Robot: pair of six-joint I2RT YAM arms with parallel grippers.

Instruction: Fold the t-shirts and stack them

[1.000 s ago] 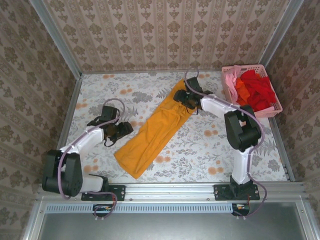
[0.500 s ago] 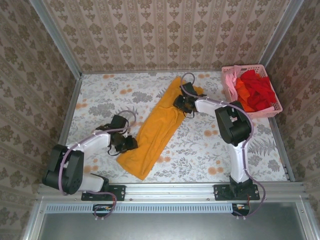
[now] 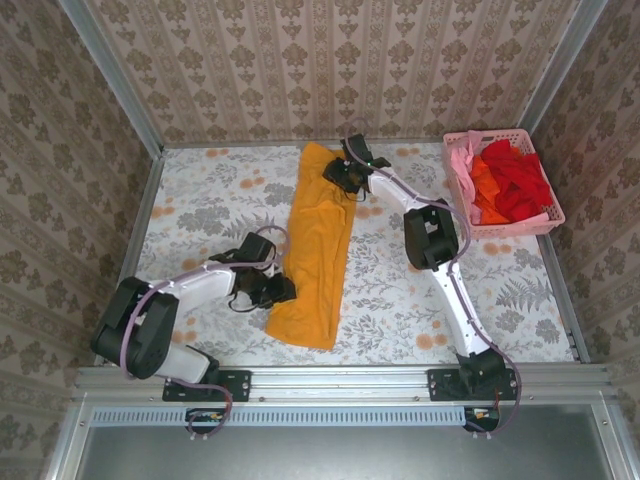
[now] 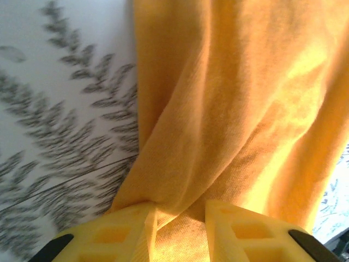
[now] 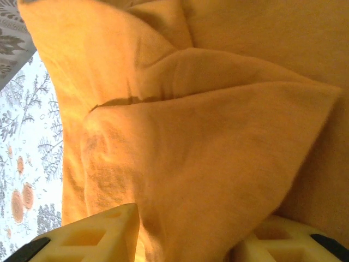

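T-shirt (image 3: 318, 245), orange-yellow, lies as a long strip left of the pink basket (image 3: 480, 134). The right claw (image 3: 341, 177) is part open at its basket-side end, and the left claw (image 3: 277, 290) pinches the end farthest from the basket.

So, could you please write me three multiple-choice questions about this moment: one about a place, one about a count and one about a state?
1. Where on the floral-patterned table does the pink plastic lattice basket stand?
A. near left corner
B. middle
C. far right corner

2. How many t-shirts lie on the table outside the basket?
A. three
B. one
C. two

3. What is the state of the left gripper?
A. shut on the long orange-yellow cotton t-shirt
B. open above bare table
C. inside the basket

Answers:
1 C: the top view has the basket at the far right.
2 B: the orange-yellow t-shirt lies there alone; the red, orange and pink clothes are in the basket.
3 A: the left wrist view shows cloth pinched between its fingers.
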